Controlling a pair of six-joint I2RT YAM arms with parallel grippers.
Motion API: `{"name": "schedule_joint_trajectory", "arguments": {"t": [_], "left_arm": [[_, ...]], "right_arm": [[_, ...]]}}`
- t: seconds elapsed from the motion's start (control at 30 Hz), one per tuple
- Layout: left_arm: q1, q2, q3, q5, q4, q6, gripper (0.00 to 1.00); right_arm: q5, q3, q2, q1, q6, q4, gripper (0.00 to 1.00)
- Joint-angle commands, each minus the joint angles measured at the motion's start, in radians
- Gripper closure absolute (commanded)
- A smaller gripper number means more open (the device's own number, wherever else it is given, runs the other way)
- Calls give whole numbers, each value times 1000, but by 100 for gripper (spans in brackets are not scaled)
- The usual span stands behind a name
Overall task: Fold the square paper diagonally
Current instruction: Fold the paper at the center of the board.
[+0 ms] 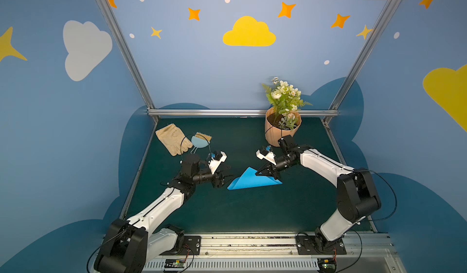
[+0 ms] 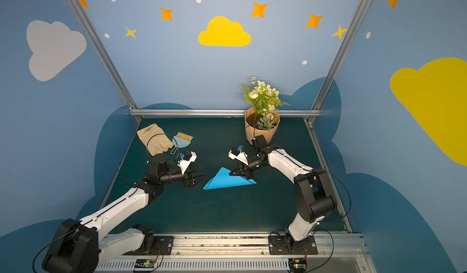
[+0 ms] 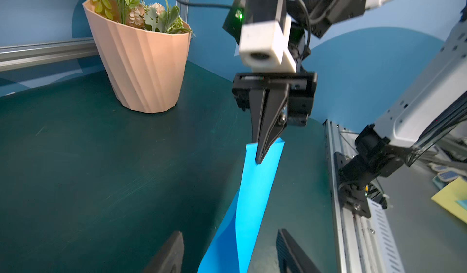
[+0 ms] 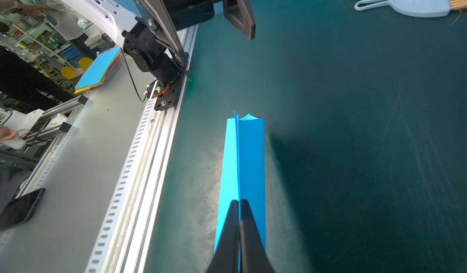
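The square paper [image 1: 252,182] is held up above mid-bench as a blue triangle, its long edge toward the front rail, right between the two arms. The right gripper [image 1: 258,173] is holding up the far point of that triangle, jaws pinched together on the sheet. In the right wrist view the paper's thin edge runs straight in between them. The corner nearest the left arm looks soft and rounded, not pressed flat. The left gripper [image 1: 227,172] hovers just beside that corner, jaws apart and gripping nothing. On the green bench [image 1: 252,216], the flowerpot [image 1: 281,130] stands at the back behind the right arm. The glove [image 1: 171,139] and dustpan [image 1: 199,140] lie touching at the back left, well apart from the paper.
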Motion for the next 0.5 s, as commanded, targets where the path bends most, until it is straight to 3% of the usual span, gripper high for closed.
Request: {"name": "schedule_joint_trajectory", "arguments": {"t": [0.0, 0.3, 0.47], "left_arm": [[3, -14, -40, 10, 67, 40, 32], [-1, 90, -7, 138, 92, 60, 31], [16, 84, -9, 105, 91, 101, 38]], "right_arm": [[-64, 36, -21, -6, -80, -95, 100], [-96, 76, -4, 10, -154, -175, 100], [-110, 70, -9, 9, -176, -193, 100]]}}
